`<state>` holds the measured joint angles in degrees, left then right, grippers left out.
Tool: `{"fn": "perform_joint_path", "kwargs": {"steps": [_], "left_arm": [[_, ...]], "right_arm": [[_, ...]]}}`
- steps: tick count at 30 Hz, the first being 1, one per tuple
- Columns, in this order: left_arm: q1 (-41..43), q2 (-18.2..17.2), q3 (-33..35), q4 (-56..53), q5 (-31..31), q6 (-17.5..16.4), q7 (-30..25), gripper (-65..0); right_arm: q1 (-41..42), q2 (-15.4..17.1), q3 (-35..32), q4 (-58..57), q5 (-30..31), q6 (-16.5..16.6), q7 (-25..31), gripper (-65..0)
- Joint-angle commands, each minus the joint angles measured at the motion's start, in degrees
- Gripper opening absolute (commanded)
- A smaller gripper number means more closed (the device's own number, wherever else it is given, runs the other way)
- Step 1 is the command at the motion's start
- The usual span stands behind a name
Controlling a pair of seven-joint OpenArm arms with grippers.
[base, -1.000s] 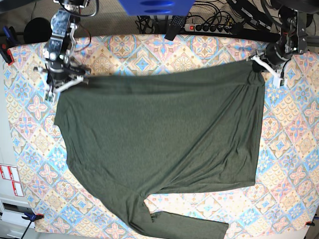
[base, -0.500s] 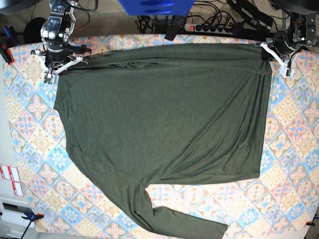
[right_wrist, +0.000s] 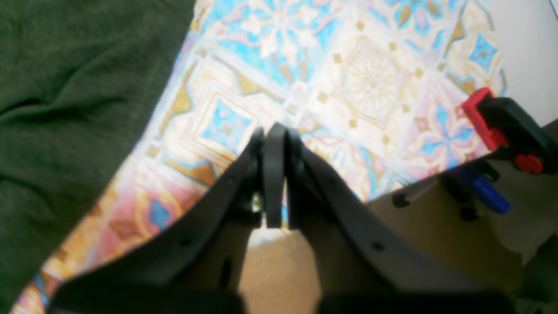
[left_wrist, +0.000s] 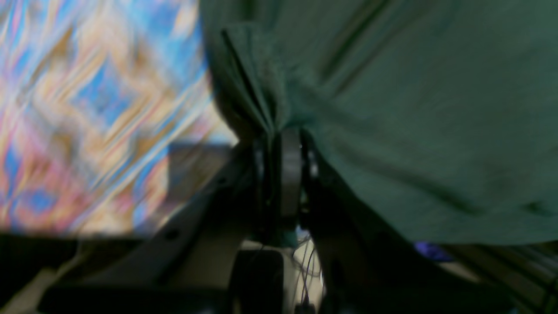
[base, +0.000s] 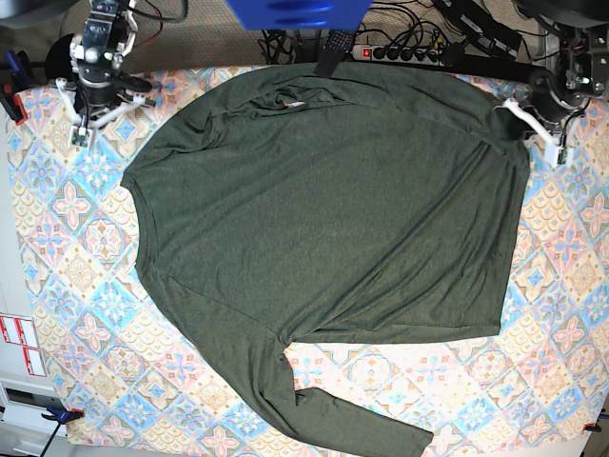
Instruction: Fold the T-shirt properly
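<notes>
Bunching inside left claw (left_wrist: 285,144): T-shirt (base: 324,219) corner; right claw (right_wrist: 274,139) shut.

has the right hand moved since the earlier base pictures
Yes. The right hand has moved toward the table's far left corner, closer to the red clamp, and is now shut on nothing, clear of the dark olive-green knit T-shirt.

No readable text anywhere; the red-marked labels (base: 21,345) at the left edge are illegible.
</notes>
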<state>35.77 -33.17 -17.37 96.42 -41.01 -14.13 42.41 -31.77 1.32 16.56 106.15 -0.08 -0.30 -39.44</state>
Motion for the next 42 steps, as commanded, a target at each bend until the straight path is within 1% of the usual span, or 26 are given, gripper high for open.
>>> {"fn": "perform_joint_path", "kwargs": {"steps": [1, 3, 7, 11, 13, 15, 16, 18, 20, 23, 25, 27, 30, 42], "left_arm": [[0.4, -0.7, -0.4, 1.3, -0.3, -0.2, -0.4, -65.0], [0.4, 0.0, -0.4, 1.4, 0.0, -0.2, -0.4, -65.0], [0.4, 0.0, -0.4, 1.3, 0.0, -0.2, -0.4, -65.0], [0.4, 0.0, -0.4, 1.3, 0.0, -0.2, -0.4, -65.0], [0.4, 0.0, -0.4, 1.3, 0.0, -0.2, -0.4, -65.0], [0.4, 0.0, -0.4, 1.2, 0.0, -0.2, -0.4, -65.0], [0.4, 0.0, -0.4, 1.2, 0.0, -0.2, -0.4, -65.0], [0.4, 0.0, -0.4, 1.2, 0.0, -0.2, -0.4, -65.0], [0.4, 0.0, -0.4, 1.2, 0.0, -0.2, -0.4, -65.0], [0.4, 0.0, -0.4, 1.2, 0.0, -0.2, -0.4, -65.0], [0.4, 0.0, -0.4, 1.2, 0.0, -0.2, -0.4, -65.0], [0.4, 0.0, -0.4, 1.2, 0.0, -0.2, -0.4, -65.0], [0.4, 0.0, -0.4, 1.2, 0.0, -0.2, -0.4, -65.0], [0.3, 0.0, -0.4, 1.1, 0.0, -0.2, -0.4, -65.0]], "right_arm": [[0.3, 0.5, -1.0, 1.4, 0.2, 0.3, 1.7, -64.9], [0.2, 0.7, -4.2, 1.4, 0.2, 0.3, 1.7, -62.7], [0.4, 0.7, -9.5, 1.4, 0.2, 0.3, 1.7, -55.8], [0.9, 0.4, -10.6, 1.1, 0.3, 0.3, 1.6, -48.0], [2.6, 0.4, -10.7, 1.0, 0.3, 0.3, 1.2, -43.7], [4.2, 0.4, -10.6, 0.9, 0.5, 0.3, -1.2, -40.0], [4.9, 0.4, -10.4, 0.8, 1.4, 0.3, -3.4, -37.9], [6.3, 0.5, -9.7, 0.8, 5.9, 0.3, -6.0, -35.3], [7.5, 0.6, -8.0, 0.2, 11.0, 0.3, -6.9, -34.2], [9.5, 0.6, -4.1, -2.8, 19.1, 0.3, -6.9, -34.3], [9.7, 0.7, -2.4, -5.5, 23.2, 0.3, -6.9, -34.3], [9.7, 0.7, -1.4, -8.0, 25.8, 0.3, -6.8, -34.3], [9.8, 0.7, -1.3, -10.3, 26.9, 0.3, -6.7, -34.3], [9.5, 0.6, -2.0, -14.6, 27.1, 0.3, -6.9, -34.3]]}}
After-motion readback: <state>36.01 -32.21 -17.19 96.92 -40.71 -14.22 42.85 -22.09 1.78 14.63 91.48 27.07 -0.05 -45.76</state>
